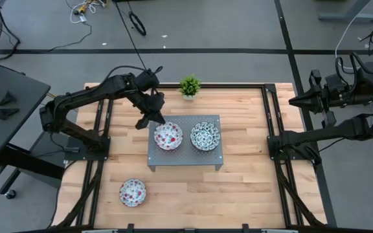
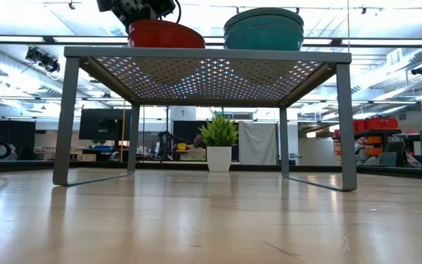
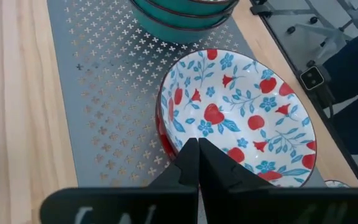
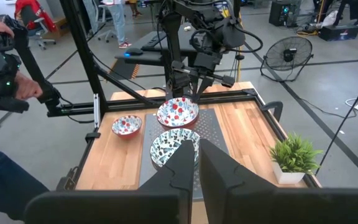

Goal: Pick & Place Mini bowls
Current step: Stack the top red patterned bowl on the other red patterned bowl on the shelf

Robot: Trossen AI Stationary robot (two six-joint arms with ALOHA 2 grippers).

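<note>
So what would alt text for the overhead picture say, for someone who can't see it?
The left arm's pincer, shut, sits at the rim of a red-flowered bowl on a small grey metal stand, beside a dark-patterned bowl. Another red bowl lies on the wooden table; a potted plant stands behind, the right arm off to the side.

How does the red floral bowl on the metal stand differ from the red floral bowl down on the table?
The red bowl on the stand sits raised on the perforated metal stand, apparently atop a stack, with the shut left gripper at its rim. The red bowl on the table lies alone on the wood, untouched. Both share the red floral pattern.
</note>
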